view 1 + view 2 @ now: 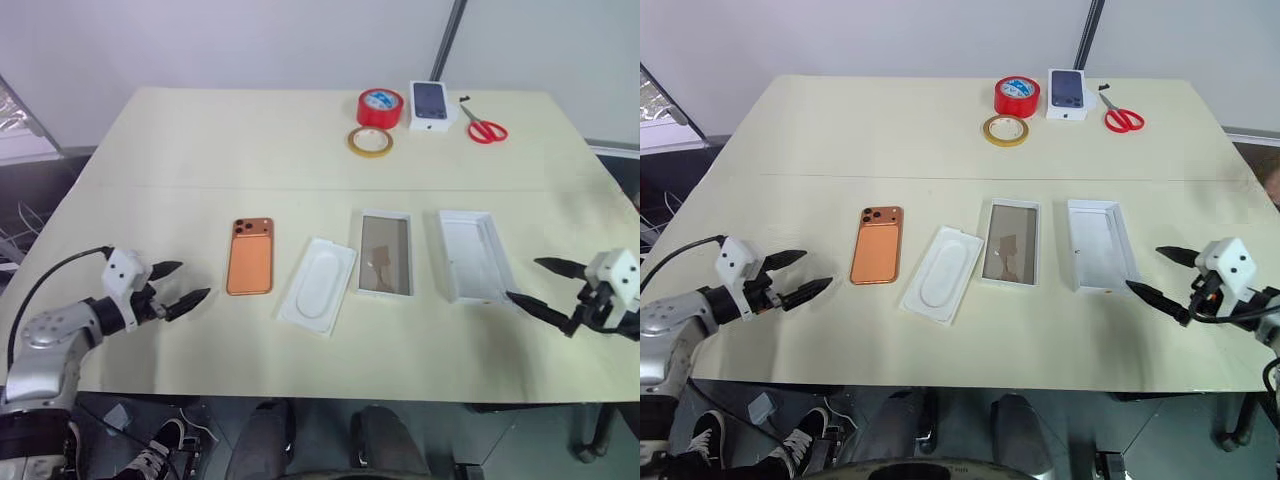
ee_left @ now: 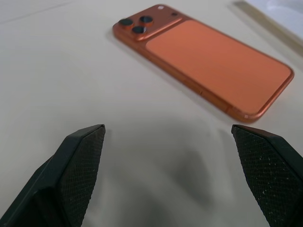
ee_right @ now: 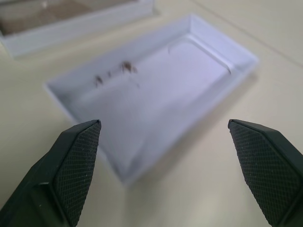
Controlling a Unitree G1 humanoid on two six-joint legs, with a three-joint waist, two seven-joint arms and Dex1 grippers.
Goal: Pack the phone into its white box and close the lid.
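Note:
The orange phone (image 1: 250, 257) lies back up on the table (image 1: 200, 150), left of centre, its camera cluster at the far end. To its right the white box (image 1: 385, 254) lies open, showing a brownish floor. Further right rests the lid (image 1: 473, 255), white inside facing up. My left gripper (image 1: 194, 280) hovers open just left of the phone, pointing at it; the phone (image 2: 208, 56) sits beyond its fingers (image 2: 80, 165). At the lid's right side my right gripper (image 1: 524, 279) is open and empty, with the lid (image 3: 156, 94) ahead of it.
A white insert (image 1: 319, 284) with an oval recess lies between phone and box. At the far edge stand a red tape roll (image 1: 380, 107), a yellow tape ring (image 1: 370, 141), a small white box (image 1: 432, 105) with a dark phone picture, and red scissors (image 1: 485, 128).

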